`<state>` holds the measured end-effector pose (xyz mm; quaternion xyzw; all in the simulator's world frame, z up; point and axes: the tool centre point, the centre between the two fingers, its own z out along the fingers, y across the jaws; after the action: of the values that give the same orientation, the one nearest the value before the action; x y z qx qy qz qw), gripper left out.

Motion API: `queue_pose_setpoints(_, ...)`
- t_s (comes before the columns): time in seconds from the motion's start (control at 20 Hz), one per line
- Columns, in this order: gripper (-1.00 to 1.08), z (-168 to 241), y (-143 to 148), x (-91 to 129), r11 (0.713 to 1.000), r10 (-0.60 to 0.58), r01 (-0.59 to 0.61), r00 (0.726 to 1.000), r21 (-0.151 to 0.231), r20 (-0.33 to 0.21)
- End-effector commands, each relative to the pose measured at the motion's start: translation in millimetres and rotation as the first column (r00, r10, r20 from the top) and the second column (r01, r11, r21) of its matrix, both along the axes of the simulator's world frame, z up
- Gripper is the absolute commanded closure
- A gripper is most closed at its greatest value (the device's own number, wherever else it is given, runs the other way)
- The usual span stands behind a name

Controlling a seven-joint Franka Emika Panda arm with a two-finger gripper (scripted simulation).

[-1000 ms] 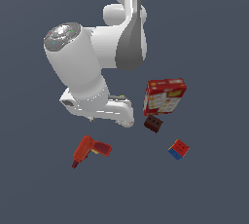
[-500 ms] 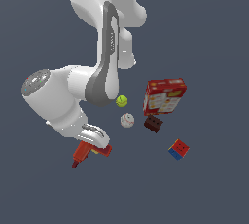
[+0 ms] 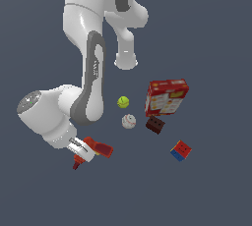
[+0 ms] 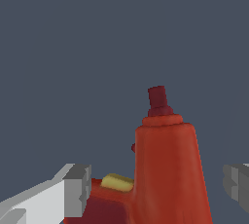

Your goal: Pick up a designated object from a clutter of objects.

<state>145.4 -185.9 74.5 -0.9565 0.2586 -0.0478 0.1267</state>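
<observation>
Straddling the red-orange drill (image 4: 168,169), the gripper (image 4: 158,191) is seen spread apart, one finger (image 4: 73,191) on each side of the body and neither pad pressed against it. The drill (image 3: 98,149) is found at the exterior view's lower left, well apart from the tennis ball (image 3: 123,102), baseball (image 3: 129,121), red box (image 3: 166,97), brown block (image 3: 155,125) and red-blue cube (image 3: 180,150).

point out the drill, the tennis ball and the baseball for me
drill (image 4: 168,169), wrist view, on the middle of its red-orange body
tennis ball (image 3: 123,102), exterior view, on the centre of the yellow-green ball
baseball (image 3: 128,121), exterior view, on the centre of the white ball
</observation>
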Motion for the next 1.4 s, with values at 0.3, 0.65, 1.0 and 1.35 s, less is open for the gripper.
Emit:
queue_pose_setpoints(0.3,-1.0,-18.6,-14.8,2.0,0.999,-0.039,0.039,0.999,0.008,0.009)
queue_pose_setpoints(0.65,-1.0,-30.7,-11.3,3.8,0.999,-0.037,0.037,0.999,0.008,0.008)
queue_pose_setpoints(1.0,-1.0,-47.8,-7.8,6.4,0.999,-0.039,0.039,0.999,0.008,0.009)
queue_pose_setpoints(1.35,1.08,-47.8,-7.8,6.4,0.999,-0.039,0.039,0.999,0.008,0.009)
